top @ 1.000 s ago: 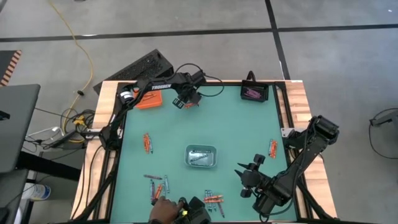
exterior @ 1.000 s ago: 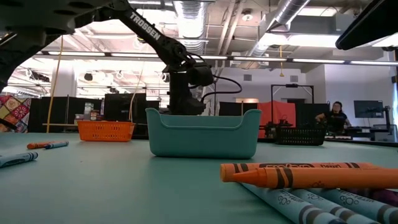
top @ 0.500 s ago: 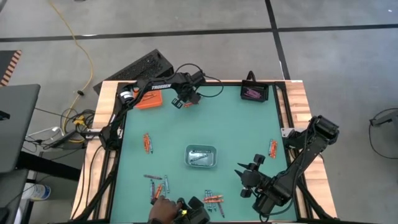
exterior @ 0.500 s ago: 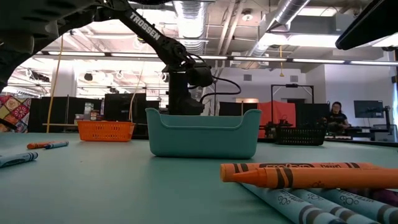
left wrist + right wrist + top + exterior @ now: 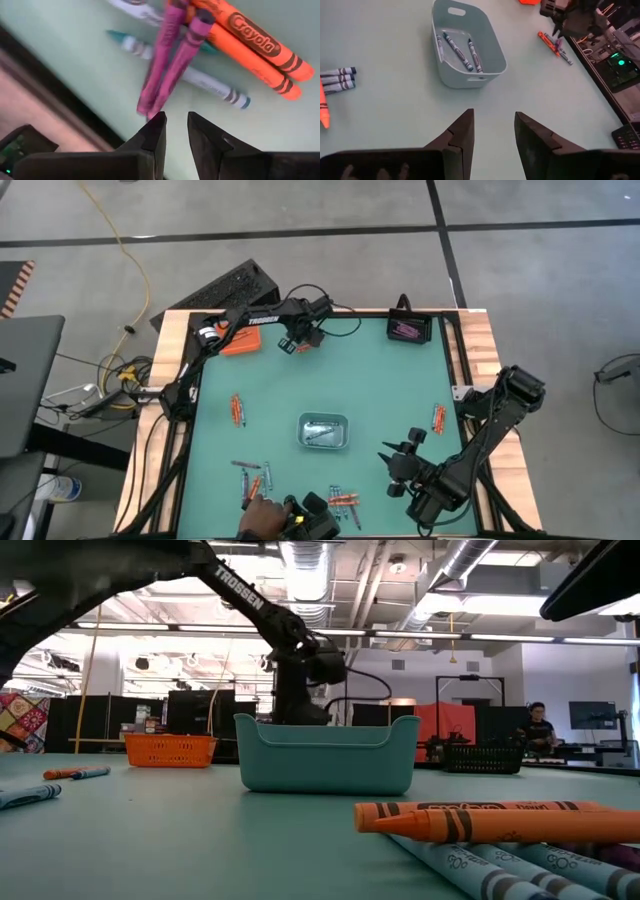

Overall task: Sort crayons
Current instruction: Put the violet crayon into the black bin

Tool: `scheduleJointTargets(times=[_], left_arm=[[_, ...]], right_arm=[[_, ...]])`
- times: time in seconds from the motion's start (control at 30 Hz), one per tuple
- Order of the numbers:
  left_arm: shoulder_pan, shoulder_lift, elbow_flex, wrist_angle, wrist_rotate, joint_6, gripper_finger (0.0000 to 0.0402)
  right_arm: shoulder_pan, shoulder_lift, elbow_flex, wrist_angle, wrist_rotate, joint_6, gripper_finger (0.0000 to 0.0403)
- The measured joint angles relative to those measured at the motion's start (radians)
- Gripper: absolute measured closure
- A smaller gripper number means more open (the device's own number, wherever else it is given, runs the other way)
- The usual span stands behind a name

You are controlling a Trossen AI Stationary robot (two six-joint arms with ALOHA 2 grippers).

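Observation:
By the table's far edge my left gripper (image 5: 298, 344) points steeply down over a small heap of crayons: two purple (image 5: 170, 60), two orange (image 5: 250, 45) and two grey-blue ones on the green mat, the purple ones lying across the others. Its fingers (image 5: 176, 122) stand a narrow gap apart with nothing between them, just short of the purple crayons' ends. My right gripper (image 5: 395, 455) hovers open (image 5: 492, 130) over the near right of the mat. More crayons lie at the left (image 5: 237, 410), right (image 5: 438, 418) and near edge (image 5: 342, 500).
A teal tray (image 5: 323, 431) mid-table holds grey-blue crayons (image 5: 462, 50). An orange tray (image 5: 238, 340) and a black tray (image 5: 408, 330) with purple crayons stand at the far edge. A person's hand (image 5: 262, 515) rests at the near edge. Orange and grey-blue crayons (image 5: 480, 820) lie close to the low camera.

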Motion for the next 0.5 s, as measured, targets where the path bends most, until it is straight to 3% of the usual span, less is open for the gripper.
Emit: scheduleJointTargets(times=[0.23,0.37,0.5], left_arm=[[-0.006,0.0,0.111,-0.08,0.078,-0.026,0.0333],[-0.022,0.004,0.108,-0.076,0.163,-0.007,0.0333],[-0.05,0.021,0.081,-0.029,0.174,0.02,0.0333]], right_arm=[[-0.003,0.0,0.0,-0.006,0.0,-0.005,0.0262],[-0.004,0.0,0.0,-0.007,0.0,-0.011,0.0262],[-0.004,0.0,0.0,-0.011,0.0,-0.011,0.0262]])
